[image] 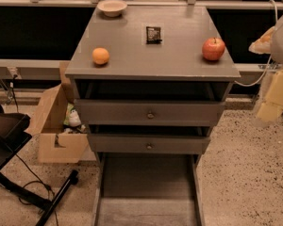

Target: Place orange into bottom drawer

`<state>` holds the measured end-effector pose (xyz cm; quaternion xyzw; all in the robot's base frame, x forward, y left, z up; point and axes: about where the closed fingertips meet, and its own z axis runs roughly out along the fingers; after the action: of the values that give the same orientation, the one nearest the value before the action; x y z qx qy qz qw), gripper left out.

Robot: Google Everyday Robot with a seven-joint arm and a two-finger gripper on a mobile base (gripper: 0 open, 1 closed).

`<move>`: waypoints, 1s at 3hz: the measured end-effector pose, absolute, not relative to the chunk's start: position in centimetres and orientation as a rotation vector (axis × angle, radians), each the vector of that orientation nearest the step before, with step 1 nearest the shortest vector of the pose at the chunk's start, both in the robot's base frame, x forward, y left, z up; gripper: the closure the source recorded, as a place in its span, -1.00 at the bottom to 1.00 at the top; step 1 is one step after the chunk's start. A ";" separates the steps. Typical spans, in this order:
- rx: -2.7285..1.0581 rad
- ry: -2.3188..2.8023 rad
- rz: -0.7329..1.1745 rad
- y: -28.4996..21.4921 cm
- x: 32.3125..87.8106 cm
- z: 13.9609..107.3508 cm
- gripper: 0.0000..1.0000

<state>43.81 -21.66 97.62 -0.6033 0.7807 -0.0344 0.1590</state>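
In the camera view, a grey three-drawer cabinet (150,113) stands on a speckled floor, and everything below is placed against it. On its flat grey tabletop (179,62) the small round smooth orange (100,56) sits near the front left corner, touching nothing else. A larger red apple with a stem (213,49) sits near the front right corner, well apart from the orange. A small black packet (153,34) lies at the middle of the tabletop, and a pale shallow bowl (112,7) rests at its back edge.

The bottom drawer (148,187), a long shallow grey tray, is pulled far out at the cabinet's foot, with nothing visible inside it. The two knobbed drawers above it stand slightly out.

The yellowish gripper (273,100) hangs off the cabinet's right side, clear of the tabletop, blurred; it is wide apart.

An open cardboard box (52,126) sits by the cabinet's left side.
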 end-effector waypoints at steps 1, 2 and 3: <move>-1.725 2.232 -0.098 -21.7 43.8 97.6 -1.00; -1.540 2.149 0.004 -20.8 48.1 97.9 -1.00; -1.359 2.060 0.103 -19.9 52.5 98.4 -1.00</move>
<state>52.49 -19.88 98.40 -0.5195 0.7875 0.0393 0.3293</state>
